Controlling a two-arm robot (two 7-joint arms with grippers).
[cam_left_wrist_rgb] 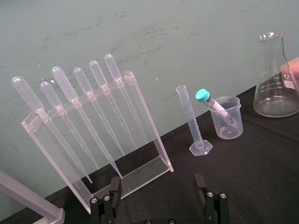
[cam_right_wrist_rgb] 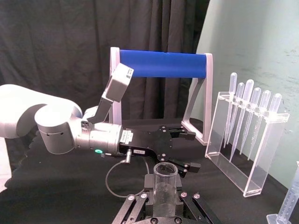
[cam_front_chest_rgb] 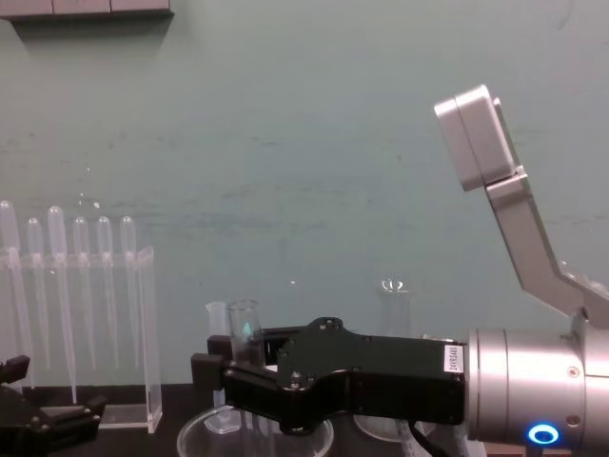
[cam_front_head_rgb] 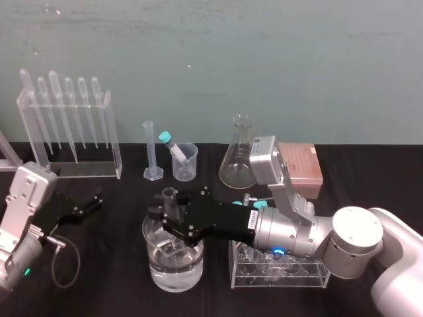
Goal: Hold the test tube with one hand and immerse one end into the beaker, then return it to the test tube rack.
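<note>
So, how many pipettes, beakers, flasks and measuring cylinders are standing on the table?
Pipettes: 6
Beakers: 2 (big beaker, small beaker)
Flasks: 1
Measuring cylinders: 1
Total: 10

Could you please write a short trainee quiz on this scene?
1. True or false: the left hand grips the long clear glass test tube.
2. The tube is held over: A) the large clear beaker of liquid; B) the conical flask; C) the salmon-pink rack.
3. How many pipettes hang in the tall clear acrylic stand?
Key: 1 false: the right hand grips it; the open left hand lies parked at left. 2 A. 3 six.
</note>
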